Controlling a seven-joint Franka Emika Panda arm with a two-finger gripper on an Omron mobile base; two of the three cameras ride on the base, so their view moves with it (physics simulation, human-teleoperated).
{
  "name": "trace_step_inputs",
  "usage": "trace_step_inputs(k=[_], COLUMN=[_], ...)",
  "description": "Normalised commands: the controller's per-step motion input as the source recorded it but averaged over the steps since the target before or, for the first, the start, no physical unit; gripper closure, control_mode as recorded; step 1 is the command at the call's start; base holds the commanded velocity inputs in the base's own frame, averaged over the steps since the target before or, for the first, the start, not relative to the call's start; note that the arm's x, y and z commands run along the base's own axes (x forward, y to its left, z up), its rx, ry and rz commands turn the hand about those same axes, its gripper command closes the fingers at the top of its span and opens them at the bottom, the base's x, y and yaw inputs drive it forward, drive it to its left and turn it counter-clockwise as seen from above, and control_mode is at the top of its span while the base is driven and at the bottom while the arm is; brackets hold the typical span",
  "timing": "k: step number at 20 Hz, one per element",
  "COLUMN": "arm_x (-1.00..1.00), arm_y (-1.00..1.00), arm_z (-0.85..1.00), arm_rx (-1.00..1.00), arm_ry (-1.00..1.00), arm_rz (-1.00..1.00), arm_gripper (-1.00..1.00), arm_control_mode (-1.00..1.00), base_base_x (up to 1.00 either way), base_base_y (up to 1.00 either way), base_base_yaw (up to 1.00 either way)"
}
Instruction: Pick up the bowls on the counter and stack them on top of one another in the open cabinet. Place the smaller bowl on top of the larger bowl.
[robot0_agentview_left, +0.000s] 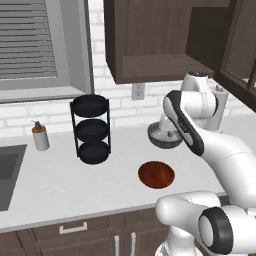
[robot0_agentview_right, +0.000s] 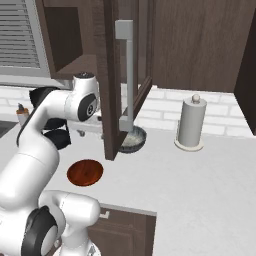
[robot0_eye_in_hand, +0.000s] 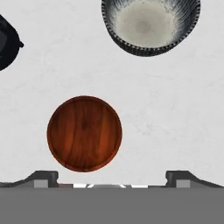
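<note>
Home kitchen: off-white surface (robot0_agentview_left: 60, 185), sink (robot0_agentview_left: 7, 172), brick backsplash (robot0_agentview_left: 50, 112), dark wall cabinets (robot0_agentview_left: 150, 40), paper towel roll (robot0_agentview_right: 191, 122), soap dispenser (robot0_agentview_left: 40, 136).

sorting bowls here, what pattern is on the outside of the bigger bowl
Dark grey with fine pale ribbed stripes on the larger bowl; clearest in the hand view.

Our arm (robot0_agentview_left: 200, 135) bends high, wrist pointing straight down; our gripper (robot0_eye_in_hand: 112, 179) hangs with fingers (robot0_eye_in_hand: 41, 178) spread wide, holding nothing.
</note>
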Motion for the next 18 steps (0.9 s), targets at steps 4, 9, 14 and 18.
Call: trace_step_inputs(k=[4,9,14,18], arm_x=[0.04,0.12,0.06,0.0], arm_y=[0.0,0.18,0.04,0.0], arm_z=[-0.98,-0.66,-0.43,-0.56], arm_rx=[0.0,-0.01,0.0,0.0], arm_ry=[0.16,0.04,0.01,0.02], arm_rz=[0.0,0.0,0.0,0.0], arm_gripper=[-1.0,-1.0,-1.0,-1.0], arm_control_mode=[-1.0,-1.0,-1.0,-1.0], base_base_x=[0.0,0.0,0.0,0.0], base_base_y=[0.0,0.0,0.0,0.0], base_base_yaw=[0.0,0.0,0.0,0.0])
